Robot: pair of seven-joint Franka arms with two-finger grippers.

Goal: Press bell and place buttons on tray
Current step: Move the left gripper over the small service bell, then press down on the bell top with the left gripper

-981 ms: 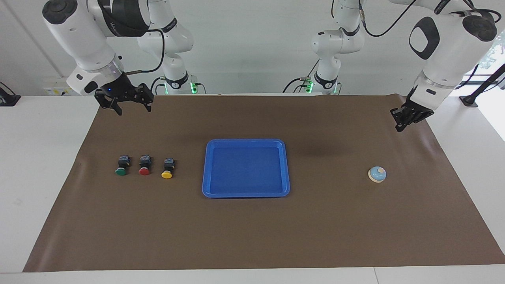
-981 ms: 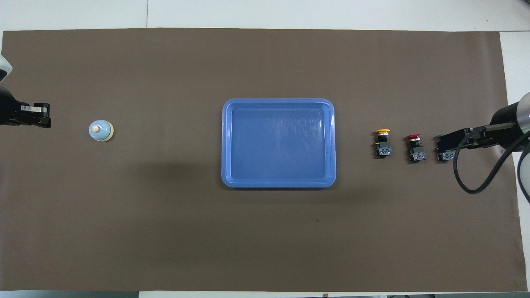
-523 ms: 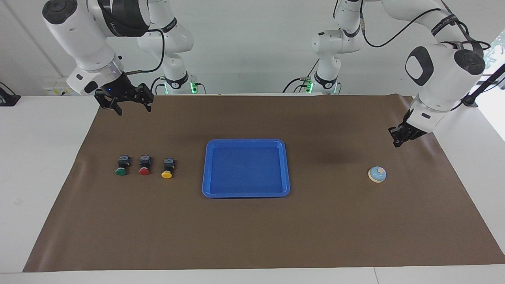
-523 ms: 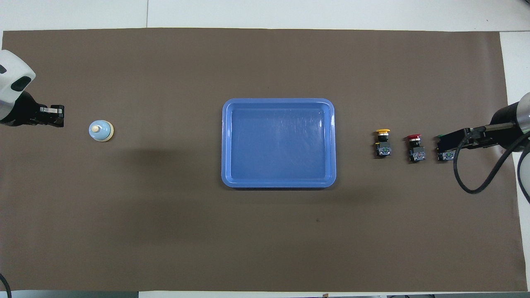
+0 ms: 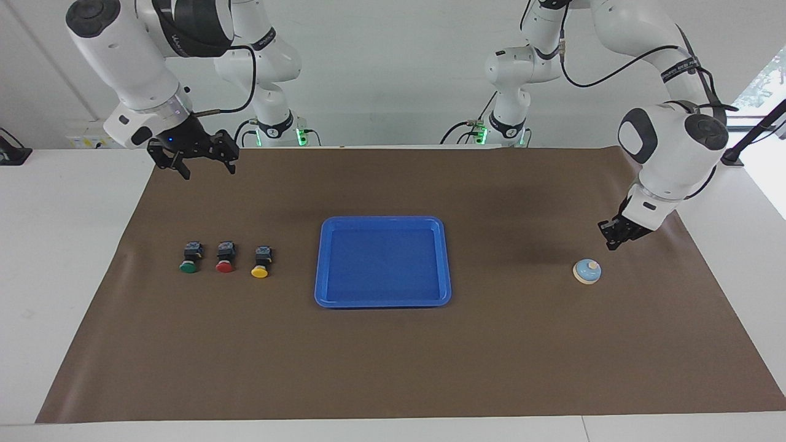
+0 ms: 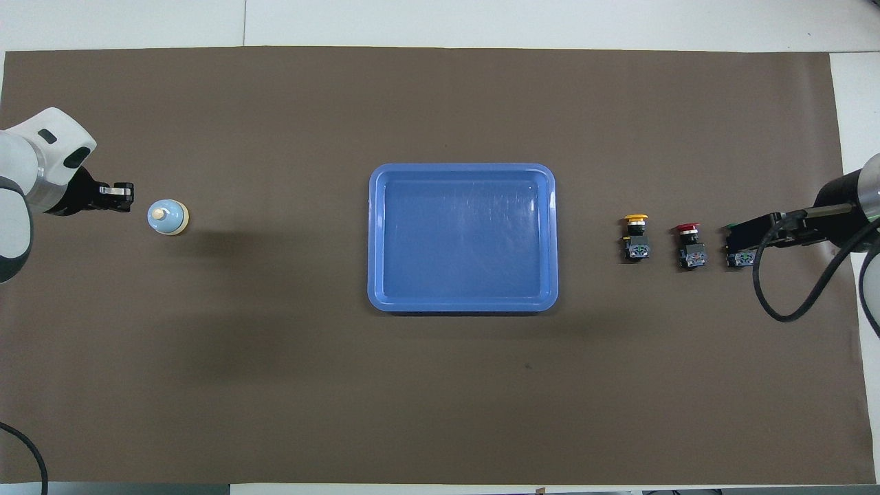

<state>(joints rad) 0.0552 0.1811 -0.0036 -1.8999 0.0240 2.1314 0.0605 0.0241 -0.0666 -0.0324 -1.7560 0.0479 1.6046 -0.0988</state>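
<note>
Risk: closed left hand (image 5: 611, 244), poised just beside the bell (image 5: 587, 271), may glance off the knob and push it sideways. Open right hand (image 5: 206, 166) waits, raised, well apart from bell. Buttons (image 5: 225, 258) and tray (image 5: 382, 299) sit well apart from bell, tray between. Brown mat (image 5: 393, 362) covers white tabletop (image 5: 61, 245); pale wall.

A large matte brown paper-like mat (image 5: 405, 356) lies flat over most of the white tabletop (image 5: 61, 245), which shows bare past each short end of the mat and as a thin strip along each long edge. A black stand foot (image 5: 12, 153) sits on the white surface toward the right arm's end, near the wall. A plain white wall (image 5: 393, 73) rises along the robots' edge of the table.
</note>
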